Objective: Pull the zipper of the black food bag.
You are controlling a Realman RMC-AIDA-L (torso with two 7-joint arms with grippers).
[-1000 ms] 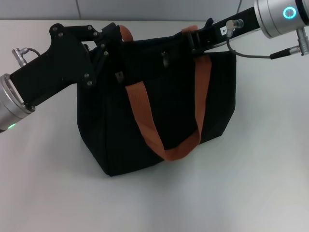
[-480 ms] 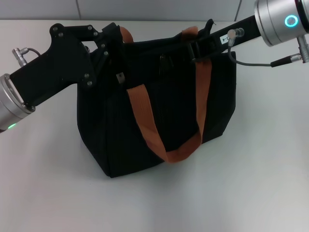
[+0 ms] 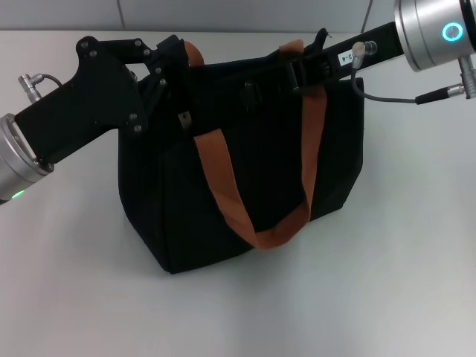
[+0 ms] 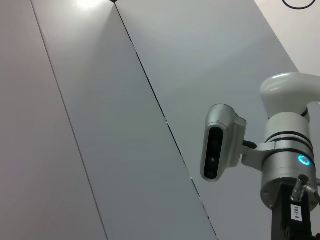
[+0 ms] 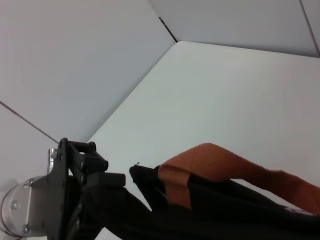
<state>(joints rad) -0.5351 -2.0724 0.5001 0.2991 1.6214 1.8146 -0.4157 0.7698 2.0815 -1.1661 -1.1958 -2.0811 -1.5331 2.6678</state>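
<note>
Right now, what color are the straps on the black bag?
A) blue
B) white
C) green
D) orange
D: the head view shows rust-orange strap handles looping down the front of the black food bag.

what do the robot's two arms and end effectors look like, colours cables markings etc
Both arms have brushed silver cylindrical wrists and matte black end effectors. The left end effector is a blocky black housing with visible screw heads, a thin grey cable looping from a silver plug, and a green light on the wrist. The right end effector is slimmer, with a white label, a grey cable and a glowing cyan ring.
</note>
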